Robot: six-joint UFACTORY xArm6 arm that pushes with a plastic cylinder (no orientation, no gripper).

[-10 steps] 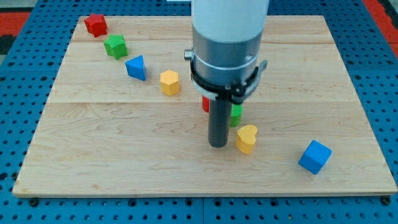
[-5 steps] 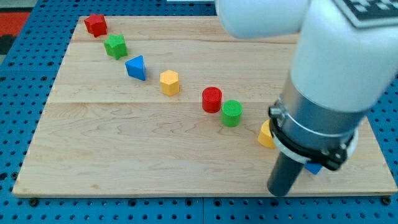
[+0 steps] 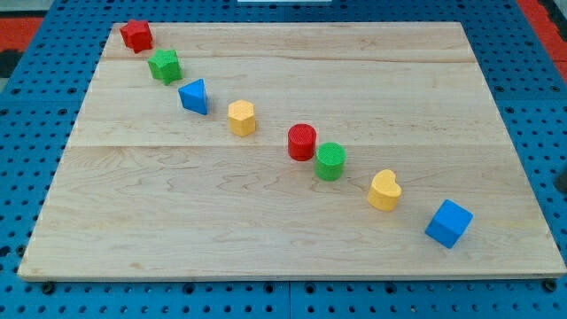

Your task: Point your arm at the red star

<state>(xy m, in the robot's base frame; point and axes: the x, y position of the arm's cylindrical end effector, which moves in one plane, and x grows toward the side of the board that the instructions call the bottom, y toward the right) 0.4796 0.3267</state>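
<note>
The red star [image 3: 136,35] lies at the board's top left corner. A line of blocks runs from it down to the view's right: a green star [image 3: 165,66], a blue triangle [image 3: 194,97], a yellow hexagon [image 3: 241,117], a red cylinder [image 3: 302,142], a green cylinder [image 3: 330,161], a yellow heart [image 3: 384,190] and a blue cube [image 3: 448,222]. Only the dark end of my tip shows in this view.
The wooden board [image 3: 266,230] rests on a blue pegboard table [image 3: 27,133]. The dark end of my tip shows at the view's right edge.
The arm moved from the board's middle to the bottom right and then almost left the view. The yellow heart shifted to the right, toward the blue cube.
</note>
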